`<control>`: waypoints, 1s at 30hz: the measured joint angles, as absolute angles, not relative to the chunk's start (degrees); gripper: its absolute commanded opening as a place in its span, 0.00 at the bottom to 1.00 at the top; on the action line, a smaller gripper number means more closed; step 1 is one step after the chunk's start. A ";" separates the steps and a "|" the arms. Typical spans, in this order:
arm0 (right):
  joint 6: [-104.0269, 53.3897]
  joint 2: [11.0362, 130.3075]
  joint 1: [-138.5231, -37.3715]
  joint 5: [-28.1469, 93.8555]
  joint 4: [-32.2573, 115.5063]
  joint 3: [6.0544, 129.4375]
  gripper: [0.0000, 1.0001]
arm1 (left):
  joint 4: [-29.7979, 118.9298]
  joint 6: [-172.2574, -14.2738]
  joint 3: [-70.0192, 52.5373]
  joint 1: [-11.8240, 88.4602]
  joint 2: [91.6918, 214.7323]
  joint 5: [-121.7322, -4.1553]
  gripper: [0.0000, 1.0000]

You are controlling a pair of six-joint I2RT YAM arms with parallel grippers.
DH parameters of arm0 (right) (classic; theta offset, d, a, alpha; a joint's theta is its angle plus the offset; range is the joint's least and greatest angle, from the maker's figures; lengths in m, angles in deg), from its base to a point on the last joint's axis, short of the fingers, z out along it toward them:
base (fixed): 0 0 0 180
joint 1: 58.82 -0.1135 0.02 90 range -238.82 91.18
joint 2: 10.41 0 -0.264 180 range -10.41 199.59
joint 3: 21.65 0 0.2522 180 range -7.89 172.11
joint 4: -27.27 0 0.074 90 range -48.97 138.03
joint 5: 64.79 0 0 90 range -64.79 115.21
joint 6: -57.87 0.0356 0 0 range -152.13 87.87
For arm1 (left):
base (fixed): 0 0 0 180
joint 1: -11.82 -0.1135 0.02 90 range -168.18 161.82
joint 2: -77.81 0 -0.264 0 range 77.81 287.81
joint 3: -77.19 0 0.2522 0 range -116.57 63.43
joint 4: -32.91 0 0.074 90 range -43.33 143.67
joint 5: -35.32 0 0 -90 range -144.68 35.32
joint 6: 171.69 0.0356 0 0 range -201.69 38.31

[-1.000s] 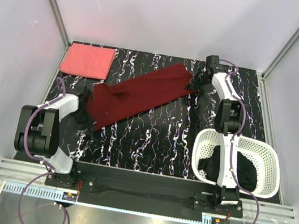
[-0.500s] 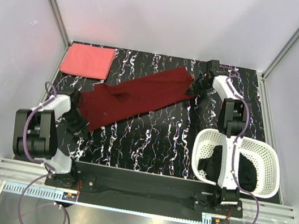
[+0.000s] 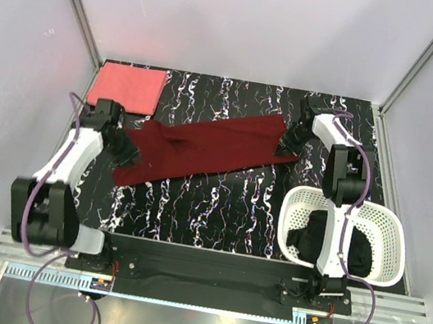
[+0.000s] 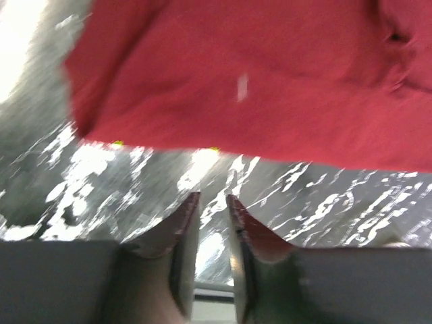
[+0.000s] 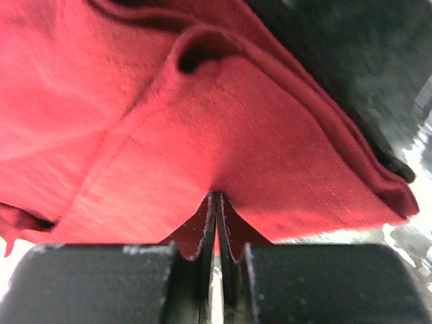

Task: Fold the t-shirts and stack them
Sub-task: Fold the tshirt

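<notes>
Left fingers (image 4: 181, 233): just parted, empty, having released the maroon t-shirt (image 3: 211, 146) at its 9 o'clock end.
Right fingers (image 5: 194, 236): pinching its 3 o'clock hem.
Meaning: shirt likely laid out, folding next.

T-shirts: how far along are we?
Done: the coral pink cloth t-shirt lies folded, far left. In hand: the dark maroon cloth t-shirt, unfolded, pinched by the right fingers; left fingers apart, empty. Remaining: the black cloth t-shirt in the white plastic lattice basket.
</notes>
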State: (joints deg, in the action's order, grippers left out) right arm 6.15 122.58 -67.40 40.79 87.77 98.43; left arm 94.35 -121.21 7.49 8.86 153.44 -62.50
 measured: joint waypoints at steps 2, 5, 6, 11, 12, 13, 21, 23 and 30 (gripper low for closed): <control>4.82 121.71 -67.44 39.78 89.37 98.15 0.09 | 91.25 -121.08 5.80 9.18 158.25 -64.99 0.31; 3.40 120.37 -67.51 39.15 90.61 98.35 0.09 | 86.50 -121.15 3.73 9.53 165.40 -68.46 0.31; 2.78 119.98 -67.51 39.13 91.38 99.03 0.09 | 85.91 -121.21 2.50 9.71 167.76 -69.45 0.30; 1.62 118.91 -67.75 38.10 92.25 101.12 0.09 | 83.51 -121.80 -10.26 11.28 181.27 -72.57 0.29; 1.49 118.47 -67.77 38.03 92.34 101.25 0.09 | 82.94 -121.91 -12.19 11.72 183.21 -72.79 0.29; 1.38 117.97 -67.77 37.90 92.45 101.36 0.09 | 81.98 -122.09 -14.24 12.38 185.55 -73.16 0.29; 0.40 115.83 -67.79 36.76 93.69 104.77 0.10 | 82.61 -123.31 -30.72 16.97 201.16 -76.00 0.31; 0.16 115.39 -67.79 36.66 93.72 104.93 0.10 | 82.05 -123.82 -34.55 18.06 204.17 -77.49 0.32; -0.54 115.00 -67.79 36.72 93.72 104.23 0.11 | 80.17 -123.64 -42.44 20.07 206.34 -79.26 0.49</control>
